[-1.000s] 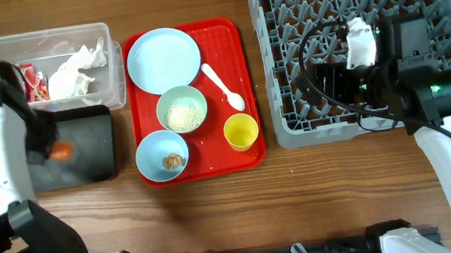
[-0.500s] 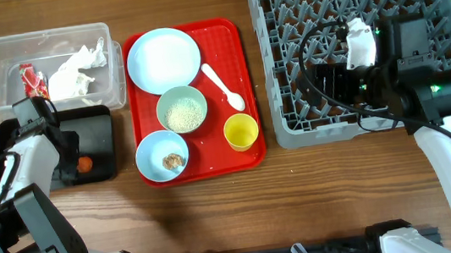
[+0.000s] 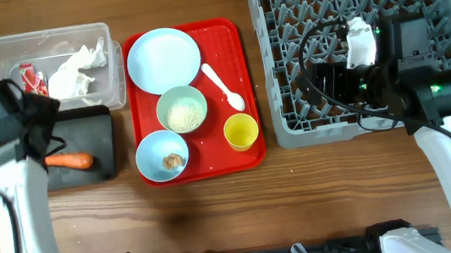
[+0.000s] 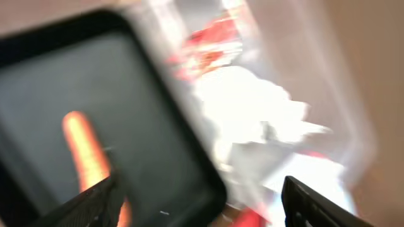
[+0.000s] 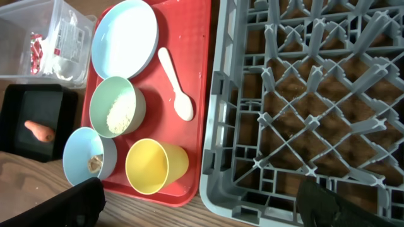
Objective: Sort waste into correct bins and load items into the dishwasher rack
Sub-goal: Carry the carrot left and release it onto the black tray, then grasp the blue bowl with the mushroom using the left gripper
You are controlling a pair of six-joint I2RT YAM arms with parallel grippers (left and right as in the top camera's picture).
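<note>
Left gripper [image 4: 201, 197] we see wide apart, empty | orange carrot [image 4: 84, 154] below it in black rectangular tray [image 4: 44, 82] | right gripper [image 5: 202, 200] also apart, over grey plastic grid rack [image 5: 297, 107]

Two bowls [image 3: 182, 110], two bins [image 3: 94, 133], one cup [image 3: 241, 131]

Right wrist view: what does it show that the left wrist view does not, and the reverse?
Only the right wrist view: the green bowl, blue bowl, yellow cup and spoon, the rack beside them, and the right tool, open. Only the left wrist view: the left tool, open. Both: the carrot lying in the black tray, the clear tub holding the red wrapper, and the red tray with plate, partly seen in the left.
</note>
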